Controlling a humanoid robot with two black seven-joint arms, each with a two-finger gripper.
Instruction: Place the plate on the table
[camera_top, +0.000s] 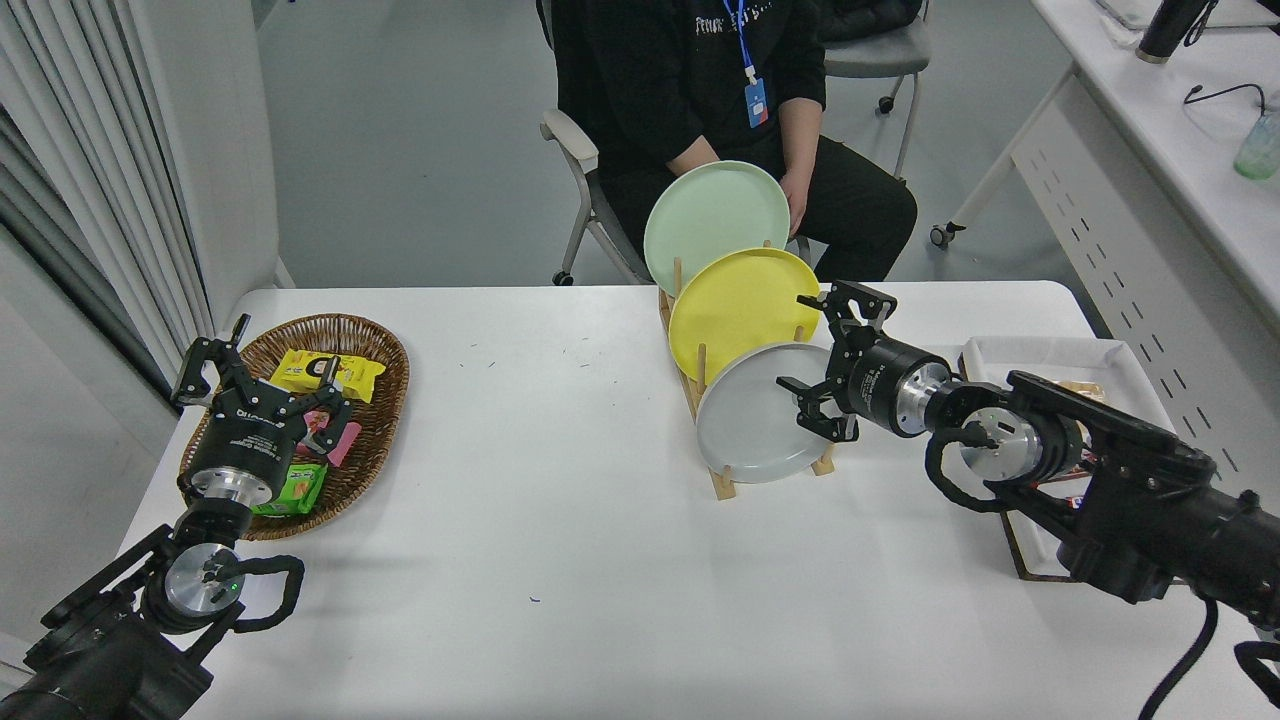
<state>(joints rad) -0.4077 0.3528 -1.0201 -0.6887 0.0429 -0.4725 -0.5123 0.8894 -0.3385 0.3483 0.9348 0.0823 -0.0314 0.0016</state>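
Observation:
The light-grey plate (750, 420) stands tilted in the front slot of a wooden rack (722, 480) on the white table (560, 540). A yellow plate (738, 305) and a mint-green plate (712, 220) stand behind it in the same rack. My right gripper (822, 358) is open at the grey plate's right rim, one finger above the rim and one in front of its face. My left gripper (262, 370) is parked open over the basket at the lower left.
A wicker basket (375, 350) with snack packets sits at the left. A white tray (1050, 360) with a dark edge holds snacks at the right, under my right arm. A person (720, 90) sits at the far side, a hand (795, 195) near the green plate.

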